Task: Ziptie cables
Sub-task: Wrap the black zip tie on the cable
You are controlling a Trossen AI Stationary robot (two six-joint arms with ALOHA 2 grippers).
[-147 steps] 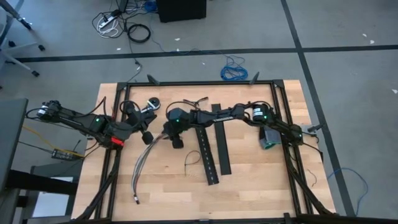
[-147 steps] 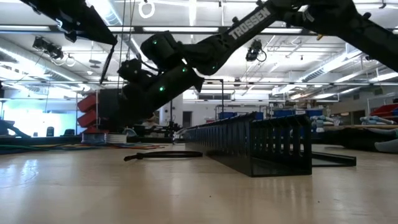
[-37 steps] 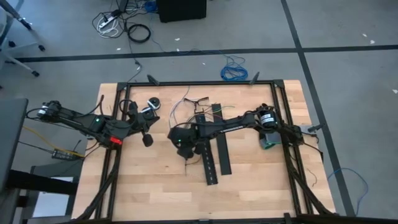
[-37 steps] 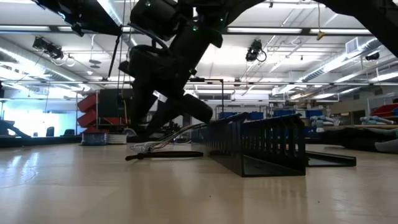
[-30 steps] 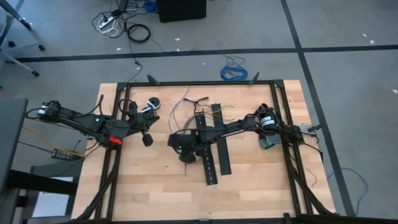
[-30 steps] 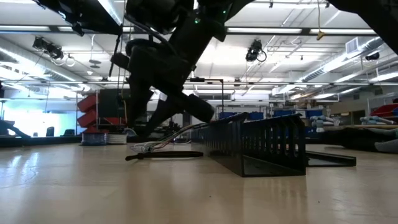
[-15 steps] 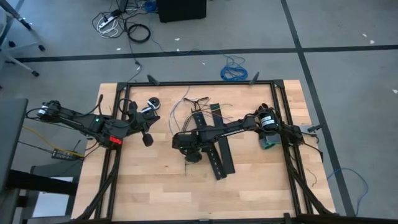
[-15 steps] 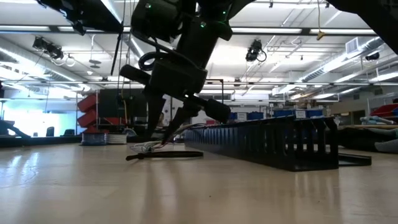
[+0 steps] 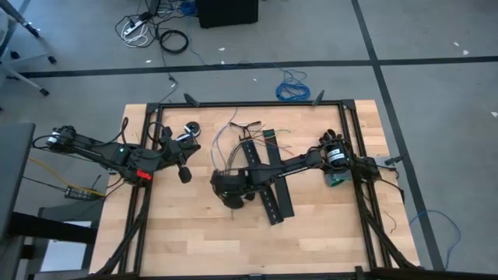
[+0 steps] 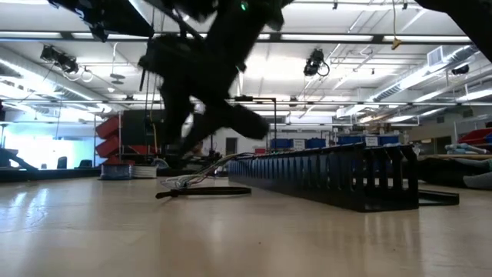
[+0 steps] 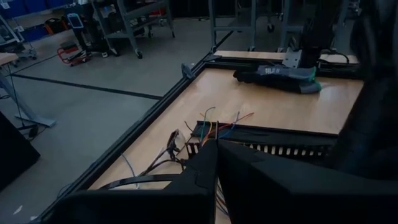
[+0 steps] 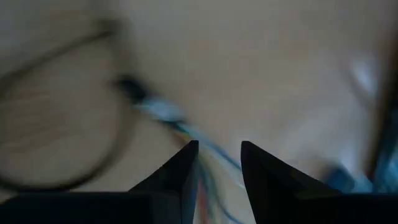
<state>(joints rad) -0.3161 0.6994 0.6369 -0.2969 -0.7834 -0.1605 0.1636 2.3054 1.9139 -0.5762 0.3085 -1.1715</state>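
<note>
Blurring hides whether the right gripper (image 12: 217, 155) grips the cables (image 12: 161, 115).

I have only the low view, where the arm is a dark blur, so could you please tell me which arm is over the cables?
Observer: The right arm's. The right gripper is mid-table, beside the two black strips.
Operator: Are its fingers around the cables?
Observer: The right wrist view shows its fingers apart, with the cables running towards the gap. I cannot tell whether they are gripped.
Operator: And the other arm?
Observer: The left gripper rests shut near the table's left side, holding nothing.
</note>
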